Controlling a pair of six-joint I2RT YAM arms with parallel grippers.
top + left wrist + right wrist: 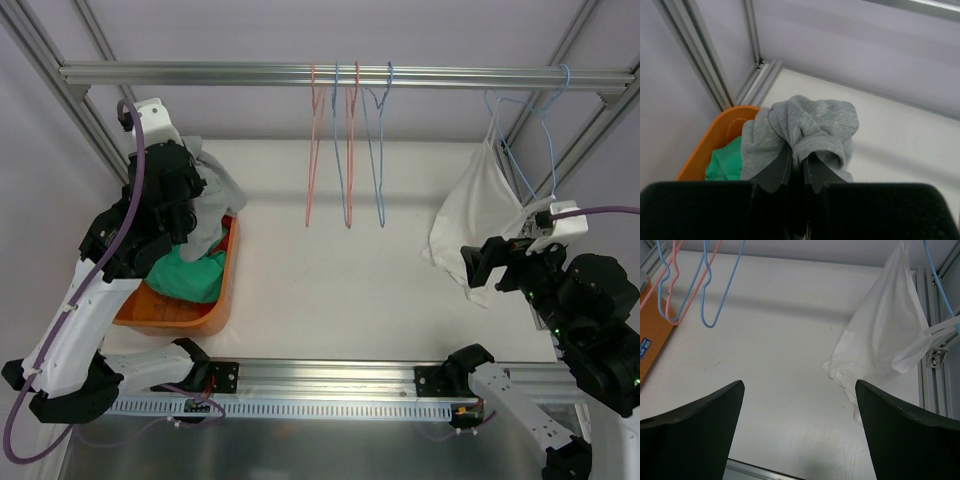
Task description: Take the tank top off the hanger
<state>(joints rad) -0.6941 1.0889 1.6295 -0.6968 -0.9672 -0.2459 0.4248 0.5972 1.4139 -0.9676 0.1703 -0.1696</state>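
A white tank top (478,215) hangs on a light blue hanger (545,125) at the right end of the rail, its hem resting on the table. It also shows in the right wrist view (890,335), with its hanger (941,295). My right gripper (478,268) is open and empty, well above the table, just in front of the top's lower edge and apart from it (799,382). My left gripper (797,160) is shut on a bunched grey garment (805,125) at the far left, above the orange bin (180,315); the garment (218,195) drapes from it.
The orange bin (715,137) holds a green garment (190,275). Empty pink hangers (315,150) and blue hangers (380,150) hang from the metal rail (200,73) at mid table. Frame posts stand at both back corners.
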